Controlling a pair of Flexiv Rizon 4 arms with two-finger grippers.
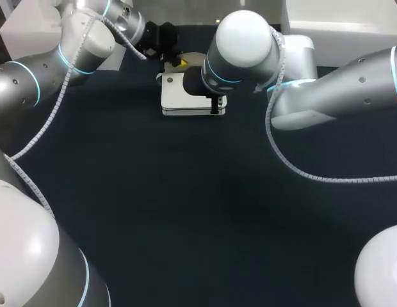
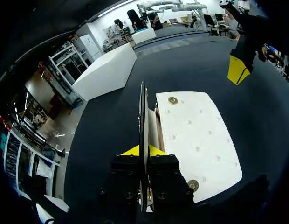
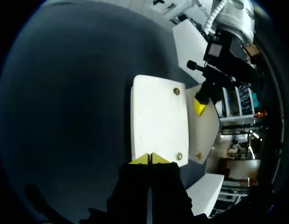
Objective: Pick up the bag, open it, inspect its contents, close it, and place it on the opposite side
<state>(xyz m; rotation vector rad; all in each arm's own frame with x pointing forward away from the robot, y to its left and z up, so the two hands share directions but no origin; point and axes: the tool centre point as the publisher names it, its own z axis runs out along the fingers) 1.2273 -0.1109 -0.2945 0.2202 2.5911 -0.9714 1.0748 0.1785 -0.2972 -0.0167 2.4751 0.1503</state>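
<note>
A flat white bag (image 1: 186, 99) lies at the far middle of the dark table. Its flap (image 2: 142, 116) stands lifted, edge-on between the yellow tips of my left gripper (image 2: 145, 151), which is shut on it. The quilted white body (image 2: 196, 140) with brass snaps lies beside that gripper. My right gripper (image 3: 149, 159) is shut with nothing between its tips, which rest on the edge of the bag's body (image 3: 158, 116). Beyond it the flap's beige inner side (image 3: 205, 133) shows, with my left gripper's yellow fingertip (image 3: 199, 106) on it. In the head view my right arm hides much of the bag.
White blocks stand at the table's back left (image 1: 25, 22) and back right (image 1: 342, 22). The dark table top (image 1: 198, 211) stretches bare in front of the bag, between my two arms.
</note>
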